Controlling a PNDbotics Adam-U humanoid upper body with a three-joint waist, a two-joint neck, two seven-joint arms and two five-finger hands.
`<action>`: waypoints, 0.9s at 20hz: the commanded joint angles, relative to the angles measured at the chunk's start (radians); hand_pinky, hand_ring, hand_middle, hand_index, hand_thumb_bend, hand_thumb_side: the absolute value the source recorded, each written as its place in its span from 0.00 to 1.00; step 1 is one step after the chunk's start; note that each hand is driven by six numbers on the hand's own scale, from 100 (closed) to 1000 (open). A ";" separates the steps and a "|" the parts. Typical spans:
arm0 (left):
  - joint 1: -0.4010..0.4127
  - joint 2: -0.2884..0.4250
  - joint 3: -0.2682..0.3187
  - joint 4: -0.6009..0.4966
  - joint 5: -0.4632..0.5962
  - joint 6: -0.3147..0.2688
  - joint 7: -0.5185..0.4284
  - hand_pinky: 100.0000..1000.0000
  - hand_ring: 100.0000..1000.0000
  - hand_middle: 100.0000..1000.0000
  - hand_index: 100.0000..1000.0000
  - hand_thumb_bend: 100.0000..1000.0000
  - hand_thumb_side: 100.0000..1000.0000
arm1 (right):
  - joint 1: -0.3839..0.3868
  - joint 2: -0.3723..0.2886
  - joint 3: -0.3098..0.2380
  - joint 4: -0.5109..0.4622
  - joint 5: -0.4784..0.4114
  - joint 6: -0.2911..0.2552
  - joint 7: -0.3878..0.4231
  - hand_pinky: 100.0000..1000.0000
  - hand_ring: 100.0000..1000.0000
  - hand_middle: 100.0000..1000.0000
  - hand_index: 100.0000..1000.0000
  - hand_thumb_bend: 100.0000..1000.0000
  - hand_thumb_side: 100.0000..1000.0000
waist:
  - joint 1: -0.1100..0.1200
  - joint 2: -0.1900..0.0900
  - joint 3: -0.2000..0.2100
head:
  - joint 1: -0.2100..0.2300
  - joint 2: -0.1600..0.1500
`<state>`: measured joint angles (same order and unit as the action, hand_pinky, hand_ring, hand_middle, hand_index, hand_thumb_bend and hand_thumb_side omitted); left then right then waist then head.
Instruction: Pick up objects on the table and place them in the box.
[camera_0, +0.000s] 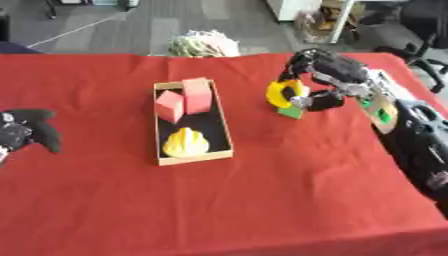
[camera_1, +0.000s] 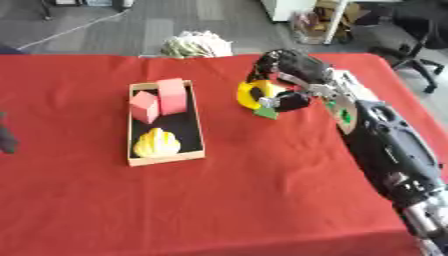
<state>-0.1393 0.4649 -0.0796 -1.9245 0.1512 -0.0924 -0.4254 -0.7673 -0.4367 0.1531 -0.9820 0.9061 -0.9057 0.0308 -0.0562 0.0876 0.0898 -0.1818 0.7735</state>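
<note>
A yellow ring (camera_0: 280, 93) is gripped by the curled fingers of the right hand (camera_0: 325, 80), just right of the box (camera_0: 226, 131), a green piece (camera_0: 290, 112) beneath it. Two pink blocks (camera_0: 198, 95) and a yellow lump (camera_0: 185, 142) are sat inside. The left hand (camera_0: 28, 131) is raised at the left edge, fingers relaxed.

A red tablecloth (camera_0: 262, 200) covers the table; behind it lie grey carpet (camera_0: 131, 25), a pale bundle (camera_0: 203, 44), and an office chair (camera_0: 424, 30).

Red bench (camera_0: 262, 200); tan box (camera_0: 194, 159) with black floor, two pink-red blocks (camera_0: 198, 95) and yellow object (camera_0: 185, 142); black right hand (camera_1: 293, 67); yellow ring (camera_0: 280, 93); green piece (camera_0: 291, 112).
</note>
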 joint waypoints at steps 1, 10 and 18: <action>-0.016 0.004 0.000 -0.024 0.016 -0.002 -0.009 0.67 0.51 0.53 0.80 0.00 0.78 | -0.050 0.027 -0.032 0.042 0.017 0.003 0.047 0.64 0.39 0.33 0.55 0.00 0.11 | 0.018 -0.007 0.012 | -0.024 -0.004; -0.034 -0.015 -0.020 -0.027 0.035 0.004 -0.036 0.67 0.51 0.53 0.79 0.00 0.78 | -0.119 0.132 -0.093 0.130 0.102 0.043 0.081 0.64 0.43 0.39 0.64 0.00 0.11 | 0.022 0.000 0.075 | -0.088 -0.004; -0.056 -0.030 -0.032 -0.034 0.053 0.006 -0.061 0.68 0.51 0.53 0.79 0.00 0.78 | -0.141 0.192 -0.099 0.121 0.133 0.039 0.083 0.65 0.46 0.43 0.69 0.00 0.11 | 0.019 0.010 0.130 | -0.136 -0.004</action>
<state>-0.1823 0.4300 -0.1130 -1.9362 0.1974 -0.0854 -0.4807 -0.8832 -0.2381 0.0633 -0.8457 1.0323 -0.8679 0.1129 -0.0515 0.0940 0.2212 -0.3087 0.7736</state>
